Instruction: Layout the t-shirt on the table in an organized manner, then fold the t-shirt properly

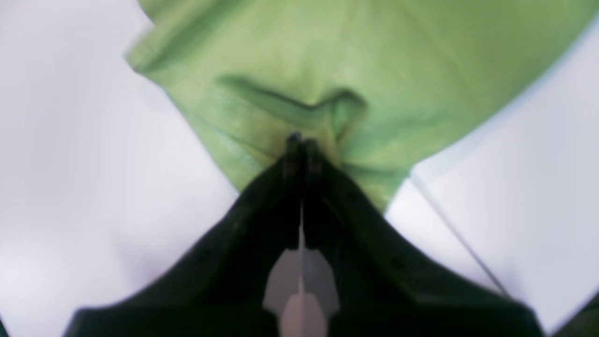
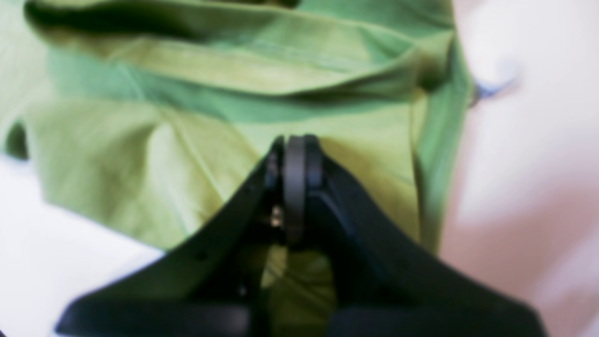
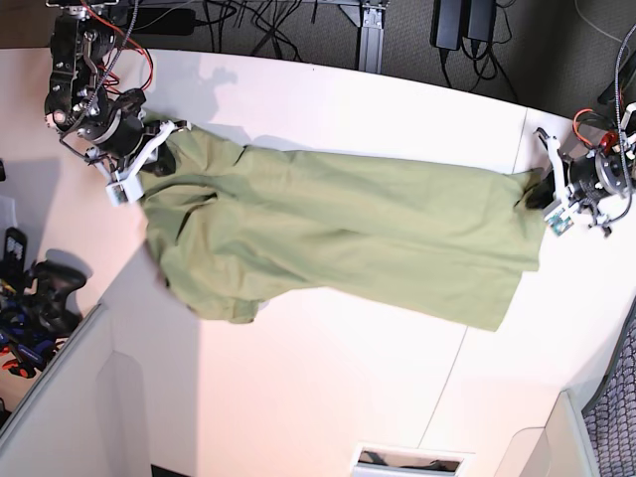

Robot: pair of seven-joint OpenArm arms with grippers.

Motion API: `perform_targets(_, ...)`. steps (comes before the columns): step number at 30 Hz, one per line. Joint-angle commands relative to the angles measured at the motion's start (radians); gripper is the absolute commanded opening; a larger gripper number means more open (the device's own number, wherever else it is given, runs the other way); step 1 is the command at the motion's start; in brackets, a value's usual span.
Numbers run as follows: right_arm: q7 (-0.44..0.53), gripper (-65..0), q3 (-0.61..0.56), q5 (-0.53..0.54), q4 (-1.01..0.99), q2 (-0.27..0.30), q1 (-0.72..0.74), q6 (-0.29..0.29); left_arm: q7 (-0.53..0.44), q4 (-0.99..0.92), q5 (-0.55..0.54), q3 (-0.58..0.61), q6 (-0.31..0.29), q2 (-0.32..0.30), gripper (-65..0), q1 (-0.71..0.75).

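Across the middle of the desk (image 3: 328,378) the shirt (image 3: 338,234) lies stretched long, one end near the far-left corner in the base view, the other close to the right edge. It is held that way on purpose: each arm pinches an opposite end, so the cloth between them is drawn out instead of bunching.

The right gripper (image 3: 157,159) sits at the end toward the far-left corner. In its wrist view the fingers (image 2: 295,159) are pressed together with folded green cloth bunched around and under them, so they appear to be holding a fold of shirt there. This end is the messier one, with thick overlapping folds and a lobe of cloth sagging toward the near edge.

The left gripper (image 3: 542,194) is at the end by the right edge. Its fingers (image 1: 302,154) are closed tight on a puckered hem, with creases running into the tips; the thin dark seam of the desk runs just beside it.

My judgement is that laying out is under way, not finished: the body is fairly smooth, but its long edges are uneven and the end toward the far-left corner needs spreading before any fold.
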Motion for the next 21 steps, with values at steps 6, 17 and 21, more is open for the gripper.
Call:
perform_targets(6, -0.029, -65.0, 0.007, -0.011, 0.119, 0.051, -0.111, 0.004, -0.014, 0.098, -0.010, -0.009, -0.007, -0.029, -65.0, 0.048)
perform_targets(17, -0.028, -65.0, 0.041, -0.024, 0.158, 0.062, -0.152, 0.002, -0.028, 0.182, -0.010, -0.043, 0.064, -0.023, -65.0, 0.060)
perform_targets(21, -0.029, -65.0, 0.041, -0.022, 0.156, 0.063, -0.153, 0.002, -0.034, 0.187, -0.009, -0.074, 0.090, -0.006, -65.0, 0.040)
